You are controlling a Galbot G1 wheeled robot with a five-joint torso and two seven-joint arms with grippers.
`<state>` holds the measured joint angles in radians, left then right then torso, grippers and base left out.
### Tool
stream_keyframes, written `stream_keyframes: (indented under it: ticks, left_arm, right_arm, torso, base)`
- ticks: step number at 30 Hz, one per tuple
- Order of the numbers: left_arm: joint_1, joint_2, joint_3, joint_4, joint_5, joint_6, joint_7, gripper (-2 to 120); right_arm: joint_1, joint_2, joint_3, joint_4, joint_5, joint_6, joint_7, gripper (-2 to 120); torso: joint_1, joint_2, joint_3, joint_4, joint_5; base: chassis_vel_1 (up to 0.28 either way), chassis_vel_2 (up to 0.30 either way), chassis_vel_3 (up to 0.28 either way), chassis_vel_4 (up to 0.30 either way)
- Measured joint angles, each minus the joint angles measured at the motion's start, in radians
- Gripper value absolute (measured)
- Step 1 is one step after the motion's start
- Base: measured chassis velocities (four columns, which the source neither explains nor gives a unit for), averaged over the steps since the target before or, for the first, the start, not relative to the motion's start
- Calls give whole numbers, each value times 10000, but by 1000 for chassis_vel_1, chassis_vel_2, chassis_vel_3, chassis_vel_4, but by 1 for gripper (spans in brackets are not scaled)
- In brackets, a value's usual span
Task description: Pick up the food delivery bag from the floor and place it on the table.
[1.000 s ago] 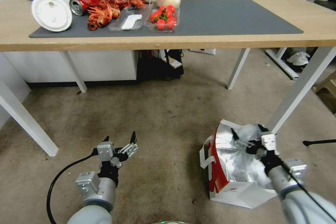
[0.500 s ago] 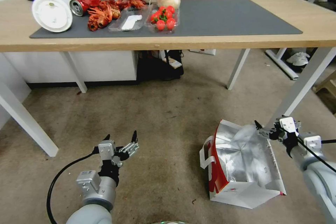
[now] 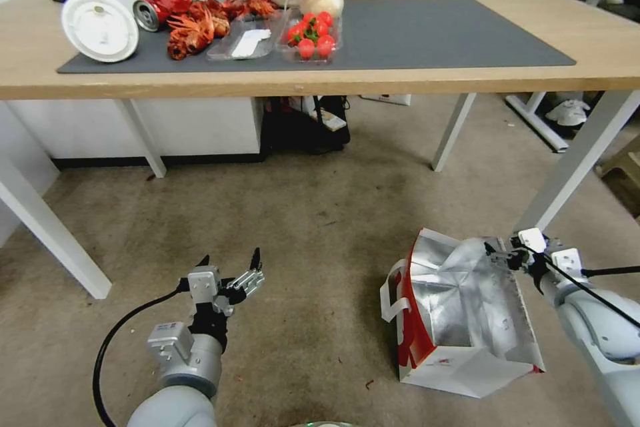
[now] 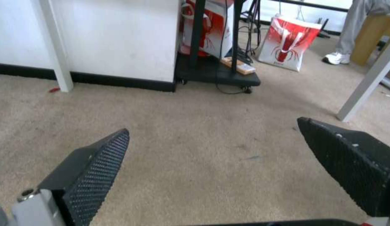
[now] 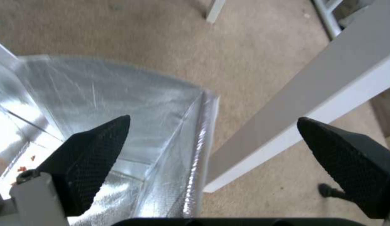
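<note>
Left claw (image 3: 230,260), fingers spread wide and empty, hovered low over the bare carpet (image 3: 313,213) on the robot's left, well apart from the bag; in the left wrist view the same claw (image 4: 211,141) framed nothing but carpet (image 4: 195,131) between its two dark fingertips (image 4: 98,163). To the right, the delivery bag (image 3: 460,313) stood on the carpet with its mouth open upward, silver lining exposed, a red side panel and white handles facing the left claw. It stood just beside a slanted white leg of the table (image 3: 413,83). Right claw (image 3: 503,253) hung at the far rim of the bag, beside that leg. In the right wrist view the right claw (image 5: 211,122) was spread wide and gripped nothing, one finger (image 5: 94,147) over the foil interior of the bag (image 5: 119,103), the other outside it, with the rim between them. Above, the table carried a grey mat (image 3: 433,30) with food containers at its left end.
</note>
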<state>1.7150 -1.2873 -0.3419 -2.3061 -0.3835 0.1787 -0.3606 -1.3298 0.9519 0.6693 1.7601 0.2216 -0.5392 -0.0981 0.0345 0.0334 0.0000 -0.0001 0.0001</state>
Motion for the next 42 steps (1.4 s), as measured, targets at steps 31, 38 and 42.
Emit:
stream_keyframes:
  ticks: [31, 38, 42]
  left_arm:
    - [191, -6, -36, -75, 19, -16, -106, 100]
    - [204, 2, -78, -85, 4, -121, -154, 100]
    - [230, 2, -127, -149, -1, -176, -186, 100]
  right_arm:
    - [384, 62, -556, -963, 486, -133, -517, 10]
    - [299, -67, -482, -866, 959, 1005, -1129, 0]
    - [261, -343, -383, -700, 1528, 2120, -2005, 0]
  torso:
    - [1, 8, 0, 1, 0]
    - [1, 7, 0, 0, 0]
    - [1, 8, 0, 0, 0]
  base:
    - [0, 0, 0, 0]
    - [0, 0, 0, 0]
    - [0, 0, 0, 0]
